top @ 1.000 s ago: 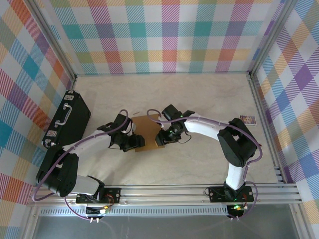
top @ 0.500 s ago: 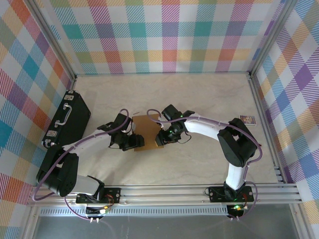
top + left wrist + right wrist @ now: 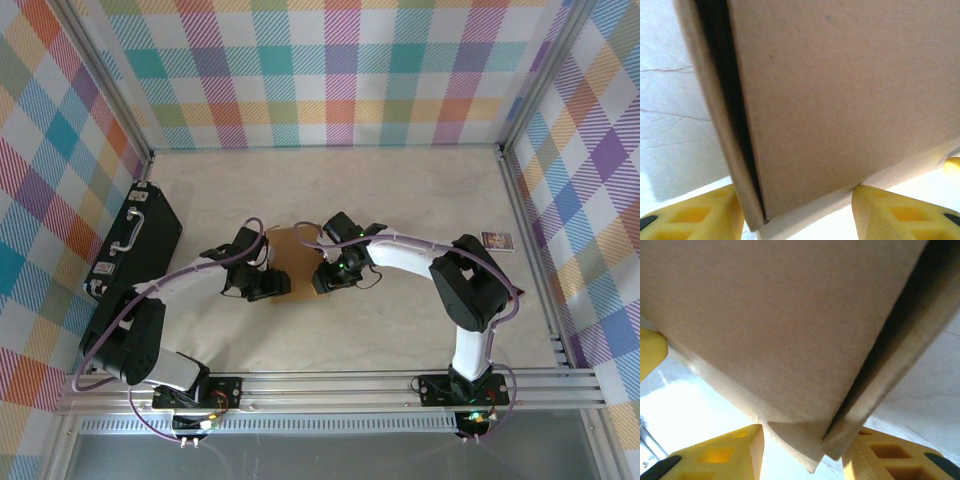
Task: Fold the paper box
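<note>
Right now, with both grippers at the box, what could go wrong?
A side flap stands slightly off the paper box; squeezing could spring it open. The left gripper and right gripper both straddle box corners; uneven pushing could crush cardboard or skid the box across the table.

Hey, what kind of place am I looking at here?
Likely a robot test cell, not a home: plaid walls on a metal frame enclose a table, and a left arm and right arm, bolted to its near rail, work on a cardboard box.
</note>
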